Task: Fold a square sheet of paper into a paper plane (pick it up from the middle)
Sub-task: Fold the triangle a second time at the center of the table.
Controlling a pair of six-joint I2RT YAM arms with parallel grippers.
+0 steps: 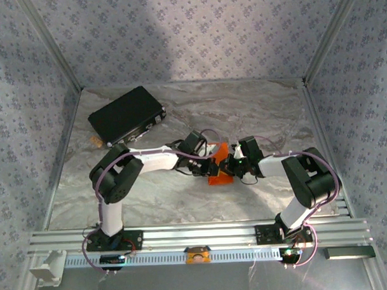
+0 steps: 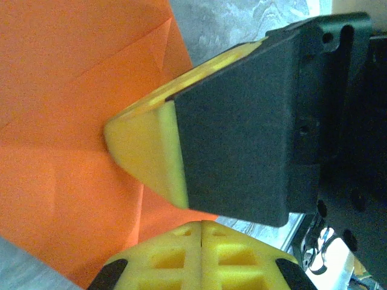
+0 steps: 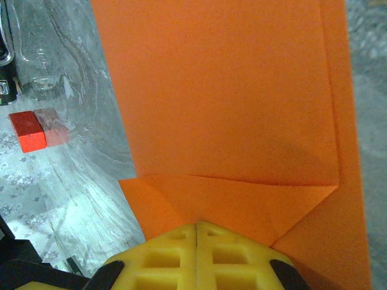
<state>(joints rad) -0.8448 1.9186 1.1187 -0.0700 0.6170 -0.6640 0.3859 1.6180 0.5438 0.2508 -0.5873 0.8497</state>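
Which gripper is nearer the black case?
Left. The left gripper sits at the orange paper's left side, the side toward the black case at the far left. The right gripper sits at the paper's right side, farther from the case.

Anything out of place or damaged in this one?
Nothing spilled or torn. The orange paper lies partly folded. The one stray item is a small red block, apart from the paper, off its left edge in the right wrist view.
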